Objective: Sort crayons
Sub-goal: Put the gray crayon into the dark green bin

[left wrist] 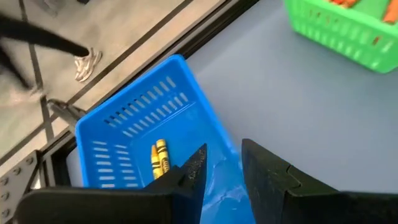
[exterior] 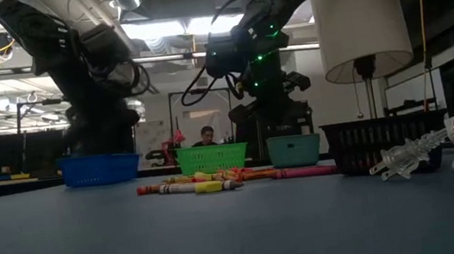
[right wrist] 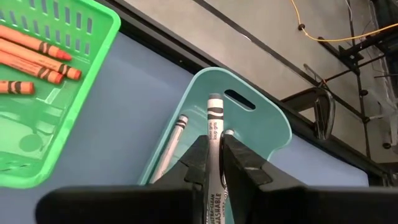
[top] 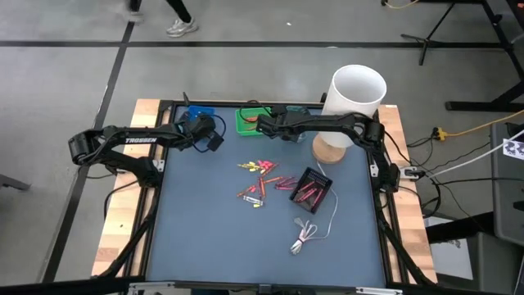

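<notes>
Loose crayons (top: 262, 176) lie mid-table. My right gripper (right wrist: 214, 140) has a grey crayon (right wrist: 214, 118) between its fingers, above the teal basket (right wrist: 249, 124), where a white crayon (right wrist: 174, 143) lies. In the high view this gripper (top: 262, 124) is at the far edge. The green basket (right wrist: 56, 93) next to it contains orange crayons (right wrist: 37, 53). My left gripper (left wrist: 224, 155) stands open over the blue basket (left wrist: 143, 124), which holds yellow crayons (left wrist: 159, 155); nothing is between its fingers. My right gripper pinches the grey crayon between its two fingers, which close on the wrapper's two sides (right wrist: 214, 146). The crayon lies along the fingers, and its free end (right wrist: 215, 101) sticks out past the fingertips. The fingers slant downward. The crayon is lifted clear over the teal basket.
A black tray (top: 311, 188) with pink and red crayons sits right of the pile. A coiled white cable (top: 307, 233) lies nearer the front. A lamp with a white shade (top: 358, 92) and wooden base (top: 330, 150) stands at the far right. Legs of a walking person show beyond the table.
</notes>
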Robot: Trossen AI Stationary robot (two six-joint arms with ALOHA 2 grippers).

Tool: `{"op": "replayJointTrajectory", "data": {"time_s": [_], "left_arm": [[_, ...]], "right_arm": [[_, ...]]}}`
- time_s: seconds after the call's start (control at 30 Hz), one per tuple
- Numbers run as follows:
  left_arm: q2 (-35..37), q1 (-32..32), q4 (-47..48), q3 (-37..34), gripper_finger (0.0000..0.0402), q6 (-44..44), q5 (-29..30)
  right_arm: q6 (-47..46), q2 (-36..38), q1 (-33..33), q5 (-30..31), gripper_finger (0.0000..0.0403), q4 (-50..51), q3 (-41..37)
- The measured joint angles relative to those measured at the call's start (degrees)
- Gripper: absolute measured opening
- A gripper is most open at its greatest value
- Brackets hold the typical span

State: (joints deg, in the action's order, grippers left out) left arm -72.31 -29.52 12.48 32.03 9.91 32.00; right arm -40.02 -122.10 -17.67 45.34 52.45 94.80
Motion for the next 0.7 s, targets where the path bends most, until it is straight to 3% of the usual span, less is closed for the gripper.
{"op": "replayJointTrajectory", "data": {"time_s": [0.23,0.7], "left_arm": [[0.00,2.74,-3.15,0.00,0.0085,-3.01,-0.78],[0.00,11.12,-5.05,0.00,0.0085,-3.00,-22.96]], "right_arm": [[-0.01,0.00,0.00,0.02,0.0037,-0.05,0.00],[0.01,0.00,0.00,0.00,0.0038,0.00,0.00]]}}
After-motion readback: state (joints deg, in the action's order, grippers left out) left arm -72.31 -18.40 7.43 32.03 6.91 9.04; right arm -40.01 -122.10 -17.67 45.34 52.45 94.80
